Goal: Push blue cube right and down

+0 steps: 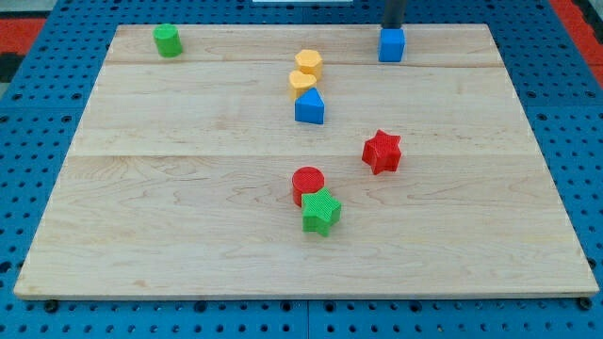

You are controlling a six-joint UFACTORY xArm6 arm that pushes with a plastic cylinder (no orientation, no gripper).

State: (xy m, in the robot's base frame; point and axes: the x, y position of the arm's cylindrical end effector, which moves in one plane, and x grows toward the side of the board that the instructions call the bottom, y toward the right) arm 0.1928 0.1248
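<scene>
The blue cube (pixel 392 44) sits near the view's top edge of the wooden board (pixel 188 188), right of centre. My tip (pixel 392 26) is a dark rod coming down from the view's top, its end just behind the cube's top edge, touching or nearly touching it. The rod's upper part is cut off by the frame.
A green cylinder (pixel 168 40) stands at the top left. Two yellow blocks (pixel 308 63) (pixel 302 81) and a blue wedge-like block (pixel 309 107) cluster at top centre. A red star (pixel 382 152), a red cylinder (pixel 307 183) and a green star (pixel 320 211) lie lower, mid-board.
</scene>
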